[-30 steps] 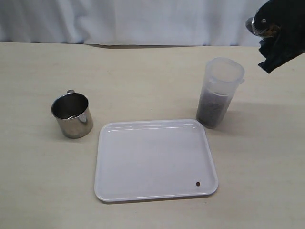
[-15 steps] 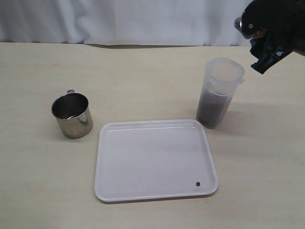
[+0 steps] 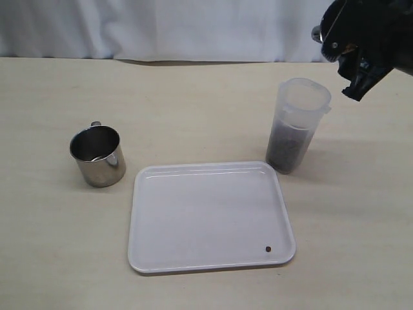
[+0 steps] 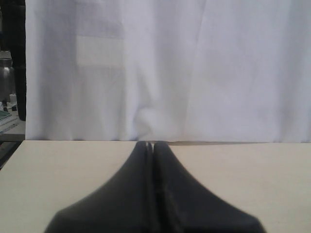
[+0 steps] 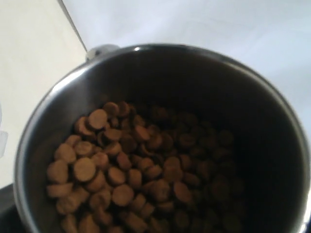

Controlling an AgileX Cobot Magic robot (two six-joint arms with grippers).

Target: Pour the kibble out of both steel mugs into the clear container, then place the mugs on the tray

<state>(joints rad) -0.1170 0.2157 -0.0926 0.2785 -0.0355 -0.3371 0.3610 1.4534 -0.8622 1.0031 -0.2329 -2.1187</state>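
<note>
**Q:** What does each tool hold?
**A:** The right tool (image 3: 353, 51) grips the full mug (image 5: 160, 68), jaws set wide around it. It is raised beside the rim of the container (image 3: 297, 123), on the container's right in the exterior view. The left tool (image 4: 151, 148) is closed on nothing, high over the surface (image 4: 252, 174) and out of the work area.

**Q:** Where is the kibble?
**A:** One share of kibble (image 5: 116, 179) lies in the full mug. Another fills the lower part of the container. A single pellet (image 3: 268, 248) sits in a corner of the tray (image 3: 206, 258).

**Q:** Why is the full mug held high?
**A:** It appears staged for a pour — its lip must clear the container's rim before tilting. The right tool has just turned a little.

**Q:** And the other mug?
**A:** The empty mug (image 3: 97, 155) stands upright on the surface left of the tray, apart from it. It looks emptied and not yet placed — the tray lies between the vessels, ready to receive both mugs.
</note>
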